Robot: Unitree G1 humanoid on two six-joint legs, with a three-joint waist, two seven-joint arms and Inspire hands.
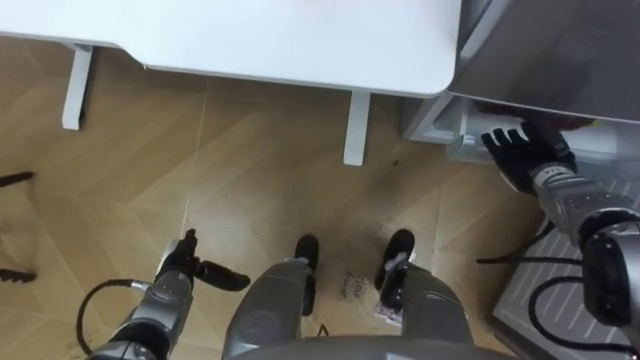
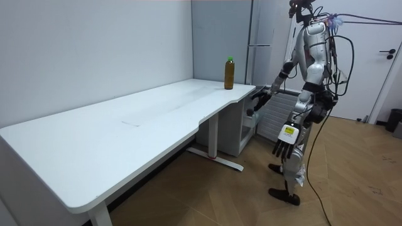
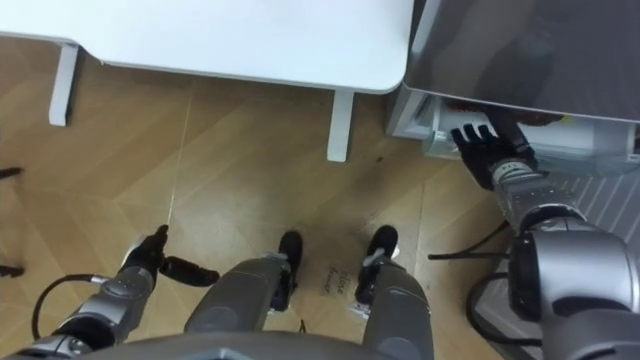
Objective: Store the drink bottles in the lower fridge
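A brown drink bottle [image 2: 229, 73] with a green cap stands upright on the white table's far corner, next to the fridge. I stand at that end of the table, facing the tall grey fridge [image 1: 545, 50]. My right hand [image 1: 515, 150] reaches forward with straight, spread fingers. Its fingertips are at the edge of the fridge's pale lower compartment [image 1: 440, 125], where something red shows inside. It holds nothing. Hanging by my side, my left hand [image 1: 185, 262] is relaxed and empty.
The white table [image 1: 300, 40] spans the top of the eye views, with one leg [image 1: 356, 128] just left of the fridge and another [image 1: 75, 88] further left. A white slatted panel [image 2: 276, 116] stands to my right. Wooden floor lies all around.
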